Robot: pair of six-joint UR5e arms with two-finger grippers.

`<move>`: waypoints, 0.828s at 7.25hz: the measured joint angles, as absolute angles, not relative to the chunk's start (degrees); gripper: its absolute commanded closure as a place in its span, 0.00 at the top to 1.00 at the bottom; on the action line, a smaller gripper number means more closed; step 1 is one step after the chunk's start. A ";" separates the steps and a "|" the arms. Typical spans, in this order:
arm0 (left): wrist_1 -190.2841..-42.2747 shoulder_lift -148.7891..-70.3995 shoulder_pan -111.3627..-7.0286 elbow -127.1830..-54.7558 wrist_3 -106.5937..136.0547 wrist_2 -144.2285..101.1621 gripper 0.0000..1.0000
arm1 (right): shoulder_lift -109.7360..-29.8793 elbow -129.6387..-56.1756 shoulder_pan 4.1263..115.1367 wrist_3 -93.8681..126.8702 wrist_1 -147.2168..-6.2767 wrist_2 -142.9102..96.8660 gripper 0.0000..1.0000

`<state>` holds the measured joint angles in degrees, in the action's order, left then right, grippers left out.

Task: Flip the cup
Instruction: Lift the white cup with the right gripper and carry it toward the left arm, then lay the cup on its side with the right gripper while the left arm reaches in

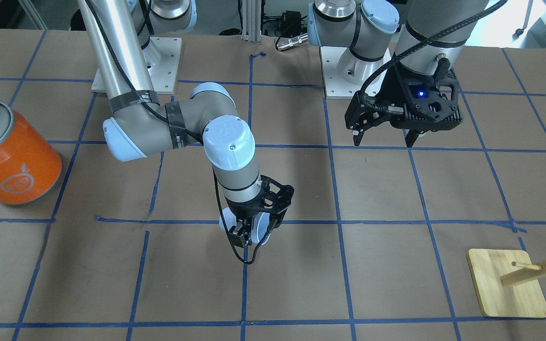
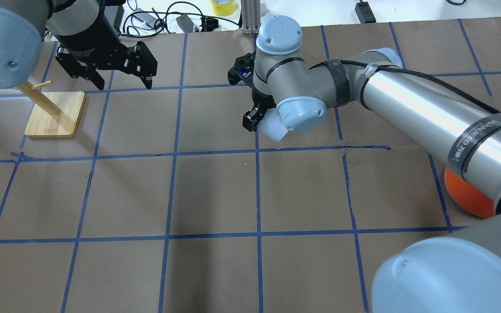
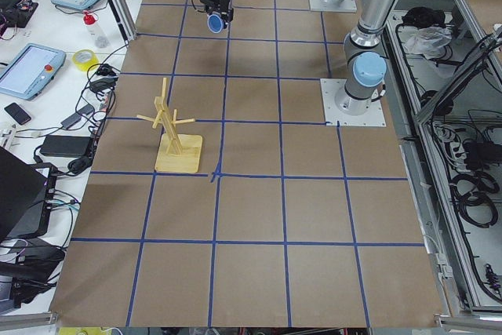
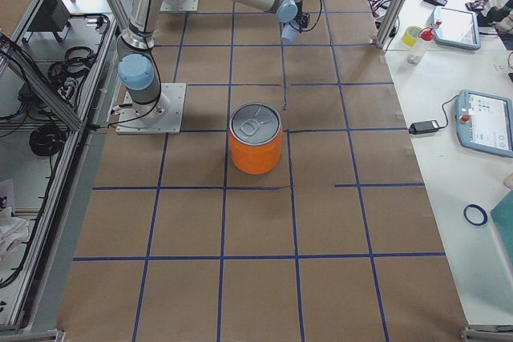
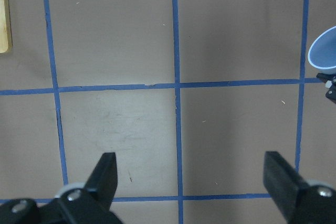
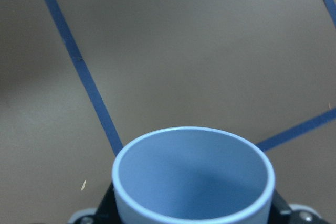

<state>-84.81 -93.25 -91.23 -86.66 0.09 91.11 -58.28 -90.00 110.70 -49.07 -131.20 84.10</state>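
**Cup held by the right arm.** A small, smooth, tapered plastic cup (image 6: pixel 194 182), pale blue-white with a bluer interior and a round rim, is clamped in the jaws of the right gripper (image 1: pixel 248 233). It is near the middle of the worktop (image 2: pixel 215 195), brown paper gridded with blue tape. The right arm reaches forward, wrist bent down. The left gripper (image 2: pixel 124 82) hangs near a wooden peg stand (image 2: pixel 55 114), jaws spread wide and empty. A glossy orange can (image 1: pixel 10 154) stands well apart.

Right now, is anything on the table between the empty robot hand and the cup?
No. The overhead view shows only bare table with blue tape lines between the open left gripper and the cup in the right gripper.
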 measured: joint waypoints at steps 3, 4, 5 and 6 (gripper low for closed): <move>-84.81 -93.25 -91.23 -86.66 0.09 91.11 1.00 | -55.71 -89.93 112.20 -58.58 -134.09 81.73 0.00; -84.81 -93.25 -91.23 -86.66 0.09 91.13 1.00 | -55.61 -89.93 112.43 -60.03 -134.17 81.51 0.03; -84.81 -93.25 -91.23 -86.66 0.09 91.14 1.00 | -55.52 -89.96 112.55 -61.26 -134.19 81.43 0.34; -84.81 -93.25 -91.21 -86.66 0.09 91.12 1.00 | -55.49 -89.99 112.67 -62.40 -134.20 81.46 0.64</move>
<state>-84.81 -93.25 -91.21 -86.66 0.09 91.12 -55.49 -89.99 112.67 -62.40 -134.20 81.46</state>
